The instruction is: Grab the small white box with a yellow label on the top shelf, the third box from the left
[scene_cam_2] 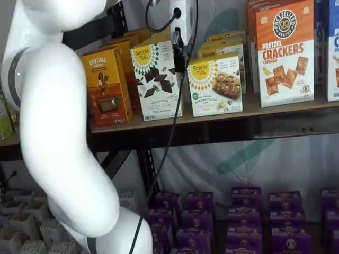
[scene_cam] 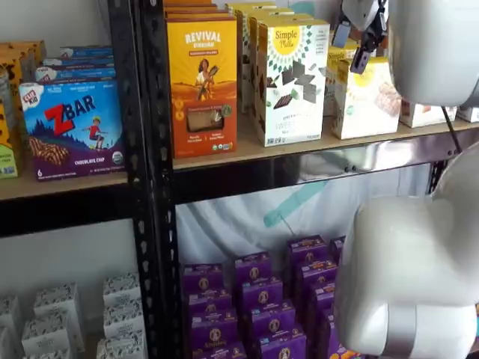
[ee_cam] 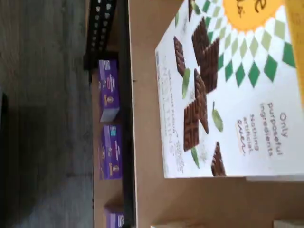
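- You are facing a black metal rack; the top shelf (scene_cam_2: 275, 108) is a light wooden board with a shiny metal front rail, seen in both shelf views.
- The small white box (scene_cam_2: 215, 85) stands upright on that board. It is cream-white with a yellow sunburst circle, a cookie picture and a small green badge.
- Just beside it stands a taller white box (scene_cam_2: 157, 80) printed with dark chocolate squares, and on its other side an orange crackers box (scene_cam_2: 284, 52). Beyond the taller box is an orange-yellow box (scene_cam_2: 107, 86).
- The gripper (scene_cam_2: 179, 55) hangs above the shelf, over the gap between the taller white box and the small white box. You see its white body and dark fingers side-on, so no gap shows plainly; its jaws stand spread as wide as they go, and they hold nothing.
- In the other shelf view, the small white box (scene_cam: 367, 101) is partly hidden behind the arm's white body (scene_cam: 434, 45).
- The wrist view is filled about half by the taller white box (ee_cam: 228, 95) standing on the wooden board.
- Purple boxes (scene_cam_2: 243, 222) sit packed in rows on the level below.
- A black cable (scene_cam_2: 169, 137) trails down from the gripper in front of the shelf.
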Robot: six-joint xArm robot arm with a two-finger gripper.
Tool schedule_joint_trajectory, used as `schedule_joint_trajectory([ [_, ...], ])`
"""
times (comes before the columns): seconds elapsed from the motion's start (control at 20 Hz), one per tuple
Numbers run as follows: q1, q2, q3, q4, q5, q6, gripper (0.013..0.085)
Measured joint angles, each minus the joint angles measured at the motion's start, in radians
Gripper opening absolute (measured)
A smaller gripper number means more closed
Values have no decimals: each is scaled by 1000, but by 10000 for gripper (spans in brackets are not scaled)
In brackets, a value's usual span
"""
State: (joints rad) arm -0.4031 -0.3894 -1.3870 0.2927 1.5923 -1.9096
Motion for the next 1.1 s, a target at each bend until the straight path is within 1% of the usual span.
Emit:
schedule_joint_trajectory([
  [0.25,-5,68,-61,-50,13,-18,850],
  [0.45,-5,125,-114,-96,49,-28,850],
  [0.65,-2,154,-127,-125,53,-32,850],
  [0.8,5,163,-128,-136,55,-28,850],
  [1.1,30,188,-153,-180,98,-10,850],
])
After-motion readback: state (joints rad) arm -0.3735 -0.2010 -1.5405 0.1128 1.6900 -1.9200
